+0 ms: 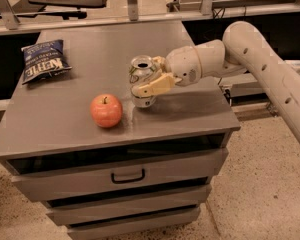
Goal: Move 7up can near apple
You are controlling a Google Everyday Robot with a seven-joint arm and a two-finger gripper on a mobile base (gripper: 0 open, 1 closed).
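End effector point(144, 84) clasps 7up can point(141, 67) near apple point(106, 110), inside cabinet point(190, 115) edge

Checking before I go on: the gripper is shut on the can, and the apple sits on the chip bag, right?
Not quite. The camera view shows the apple on the cabinet top, apart from the chip bag. The gripper is indeed shut on the can.

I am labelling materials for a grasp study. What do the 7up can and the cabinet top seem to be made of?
7up can, held in the tool right of the apple in the picture: thin metal, likely aluminium, shiny; its top rim glints. Cabinet top: grey, matte, perhaps painted metal or laminate; only a dull sheen.
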